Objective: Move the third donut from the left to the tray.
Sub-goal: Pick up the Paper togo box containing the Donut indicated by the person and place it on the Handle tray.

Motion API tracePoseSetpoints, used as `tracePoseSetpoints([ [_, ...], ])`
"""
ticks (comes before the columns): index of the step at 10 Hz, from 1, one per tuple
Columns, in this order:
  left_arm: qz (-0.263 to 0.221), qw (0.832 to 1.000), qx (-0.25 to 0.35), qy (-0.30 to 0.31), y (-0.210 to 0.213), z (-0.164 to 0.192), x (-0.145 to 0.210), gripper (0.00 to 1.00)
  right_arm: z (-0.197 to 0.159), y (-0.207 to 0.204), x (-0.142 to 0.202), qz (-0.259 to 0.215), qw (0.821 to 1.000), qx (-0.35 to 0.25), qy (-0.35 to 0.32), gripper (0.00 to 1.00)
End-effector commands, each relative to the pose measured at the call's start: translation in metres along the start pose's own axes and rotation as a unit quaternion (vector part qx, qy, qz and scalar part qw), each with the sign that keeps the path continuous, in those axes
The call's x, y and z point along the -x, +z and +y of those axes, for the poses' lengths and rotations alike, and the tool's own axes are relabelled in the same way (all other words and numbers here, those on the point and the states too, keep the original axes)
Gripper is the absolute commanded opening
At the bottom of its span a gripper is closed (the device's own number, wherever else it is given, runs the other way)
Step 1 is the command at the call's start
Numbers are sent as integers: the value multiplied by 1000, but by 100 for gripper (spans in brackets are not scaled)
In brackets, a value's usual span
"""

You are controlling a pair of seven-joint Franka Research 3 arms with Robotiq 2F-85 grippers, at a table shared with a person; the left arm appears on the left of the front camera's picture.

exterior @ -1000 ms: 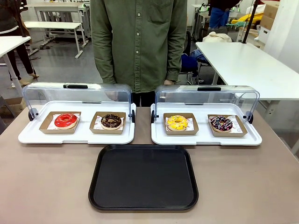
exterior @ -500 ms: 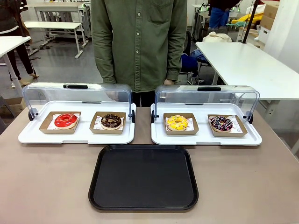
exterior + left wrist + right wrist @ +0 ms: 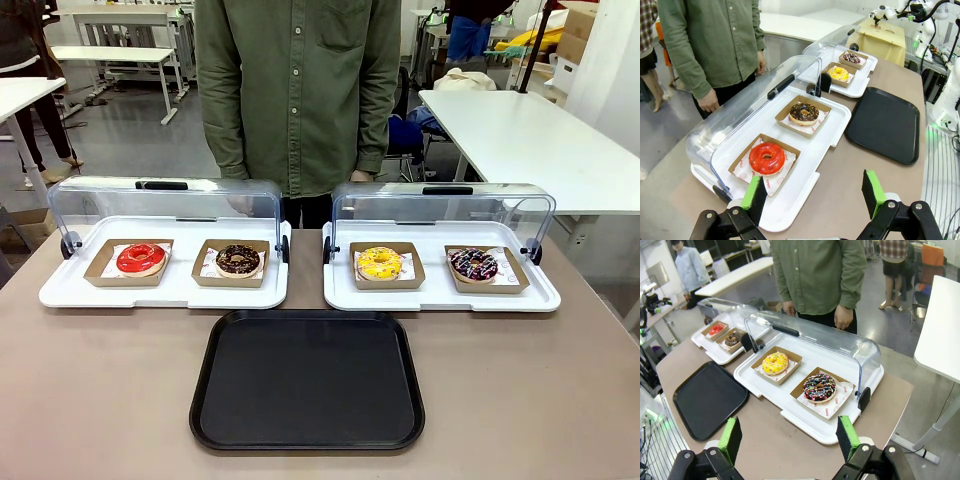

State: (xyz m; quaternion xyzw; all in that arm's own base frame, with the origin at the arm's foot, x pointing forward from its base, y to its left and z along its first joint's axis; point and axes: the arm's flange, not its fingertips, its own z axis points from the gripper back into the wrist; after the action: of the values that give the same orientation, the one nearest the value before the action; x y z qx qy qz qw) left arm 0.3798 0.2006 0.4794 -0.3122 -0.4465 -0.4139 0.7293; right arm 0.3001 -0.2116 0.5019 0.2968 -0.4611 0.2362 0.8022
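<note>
Left tool (image 3: 813, 186) and right tool (image 3: 788, 435) both hang wide open and empty. Nothing has shifted over the past second, so the move looks unstarted. The third donut (image 3: 379, 263) sits just beyond the tray (image 3: 305, 385), past its far right corner. Red print on the paper liner (image 3: 837, 402) is too small to read.

Ahead of the green-padded right gripper (image 3: 789, 436), the third donut (image 3: 775, 363) is bright yellow with pale specks, in a brown cardboard holder (image 3: 794, 361). Nearer sits a chocolate donut (image 3: 819, 386) with multicoloured sprinkles, on a white display tray (image 3: 805, 422). Left of the gripper, the tray (image 3: 710, 399) is plain black.
</note>
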Motion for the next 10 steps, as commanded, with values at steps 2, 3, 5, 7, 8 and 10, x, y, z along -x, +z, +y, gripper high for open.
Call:
tracePoseSetpoints([
  [2, -2, 1000, 5, -3, 0, -1, 0, 100, -2, -1, -3, -15, 1000, -1, 12, 100],
  [3, -2, 1000, 5, -3, 0, -1, 0, 100, -2, -1, -3, -15, 1000, -1, 12, 100],
  [5, -2, 1000, 5, -3, 0, -1, 0, 100, -2, -1, -3, -15, 1000, -1, 12, 100],
  [7, -2, 1000, 5, -3, 0, -1, 0, 100, -2, -1, -3, -15, 1000, -1, 12, 100],
  [8, -2, 1000, 5, -3, 0, -1, 0, 100, -2, -1, -3, -15, 1000, -1, 12, 100],
  [10, -2, 1000, 5, -3, 0, -1, 0, 100, -2, -1, -3, -15, 1000, -1, 12, 100],
])
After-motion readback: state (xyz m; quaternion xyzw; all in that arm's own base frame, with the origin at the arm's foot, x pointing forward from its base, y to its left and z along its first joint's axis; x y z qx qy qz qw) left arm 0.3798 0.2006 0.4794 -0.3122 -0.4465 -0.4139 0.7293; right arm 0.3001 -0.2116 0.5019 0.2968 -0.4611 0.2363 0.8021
